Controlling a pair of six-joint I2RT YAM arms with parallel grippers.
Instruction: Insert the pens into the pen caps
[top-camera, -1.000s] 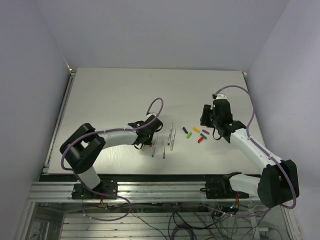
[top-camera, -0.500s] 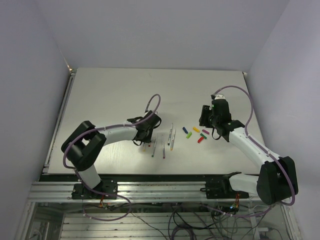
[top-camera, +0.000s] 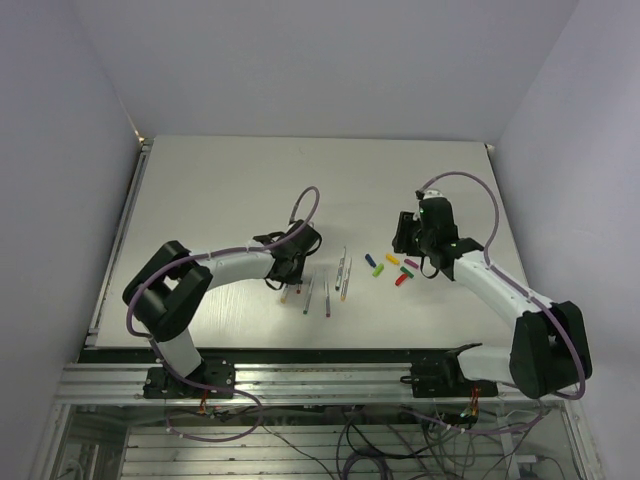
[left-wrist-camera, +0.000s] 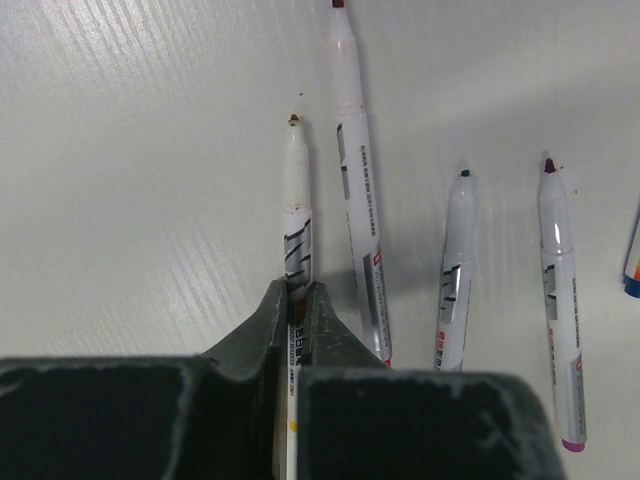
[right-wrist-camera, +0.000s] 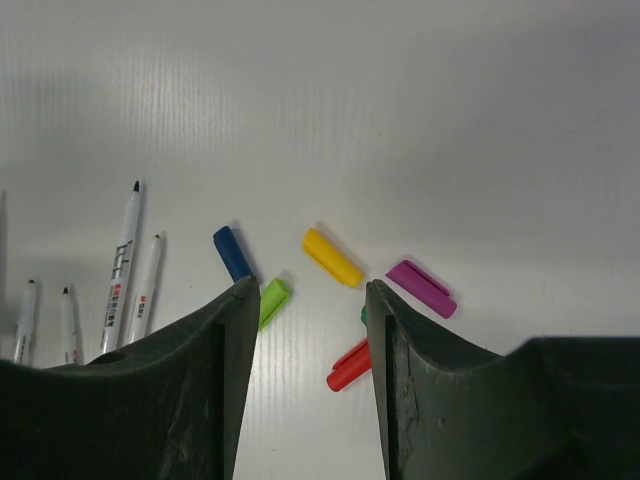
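My left gripper (left-wrist-camera: 296, 290) is shut on a silvery pen (left-wrist-camera: 296, 215) with a yellow band, held low at the table; in the top view the gripper (top-camera: 288, 272) is at the left end of the pen row. Five more pens (left-wrist-camera: 355, 180) lie to its right. My right gripper (right-wrist-camera: 308, 285) is open above the caps: blue (right-wrist-camera: 232, 252), light green (right-wrist-camera: 271, 301), yellow (right-wrist-camera: 332, 257), magenta (right-wrist-camera: 421, 288) and red (right-wrist-camera: 348, 368). The dark green cap (right-wrist-camera: 363, 315) is mostly hidden by a finger. In the top view the right gripper (top-camera: 404, 243) hovers at the caps (top-camera: 392, 259).
Loose pens (top-camera: 327, 297) lie in a row on the white table (top-camera: 230, 190) between the two arms. Several pens (right-wrist-camera: 125, 260) also show at the left of the right wrist view. Grey walls enclose the table on three sides.
My left gripper has stayed in place at the pen row. My right gripper has moved a little left and down, over the caps.
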